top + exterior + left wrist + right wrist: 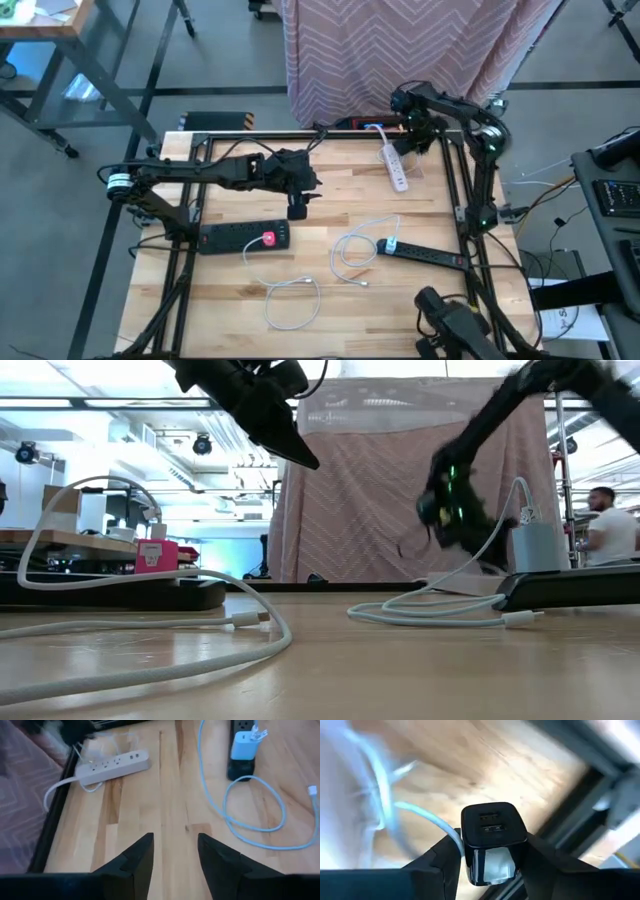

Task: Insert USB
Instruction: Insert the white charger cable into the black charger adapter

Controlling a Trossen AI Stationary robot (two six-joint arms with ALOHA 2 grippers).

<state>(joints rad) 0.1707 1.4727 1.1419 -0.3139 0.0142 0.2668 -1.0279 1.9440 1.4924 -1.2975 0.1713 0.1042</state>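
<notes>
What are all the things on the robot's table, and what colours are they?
White power strip: one, white, far edge of the table by the right arm.
Black power strips: two, black; one at the left side with a pink plug on it, one at the right side with a light blue charger on it.
White cables: three, white; one loose near the front, one looped mid-table beside the blue charger, one by the white power strip.
Black charger: one, black, two ports, held in the right gripper.
Curtain: one, pink zigzag, behind the table.
Left gripper: open, above the middle of the table.
Right gripper: at the far right corner, shut on the black charger.
</notes>
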